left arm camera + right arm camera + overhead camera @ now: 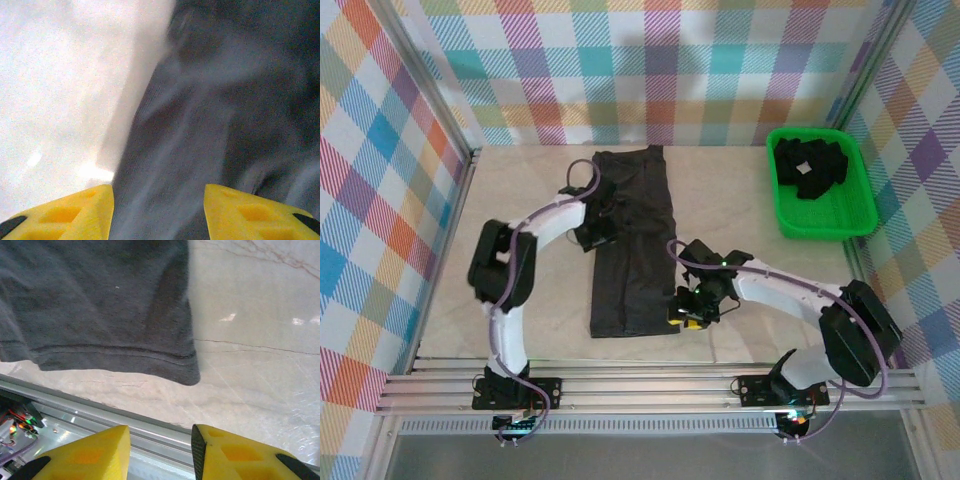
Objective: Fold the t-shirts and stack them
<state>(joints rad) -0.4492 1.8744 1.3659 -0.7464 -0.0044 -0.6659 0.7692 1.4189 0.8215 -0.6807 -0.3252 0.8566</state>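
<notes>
Shows two yellow wedge-fingered grippers, right gripper (pixel 682 315) then left gripper (pixel 592 238), both part-open and empty beside one long, soft charcoal t-shirt (pixel 632 245) folded flat on the pale marbled surface (pixel 740 200), then uncountable dark t-shirts (pixel 810 170) heaped in one green plastic bin (pixel 860 215).

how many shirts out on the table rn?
1: a dark t-shirt in a long folded strip at the centre of the table. More dark cloth is heaped in the green bin at far right; how many shirts that is can't be told.
</notes>
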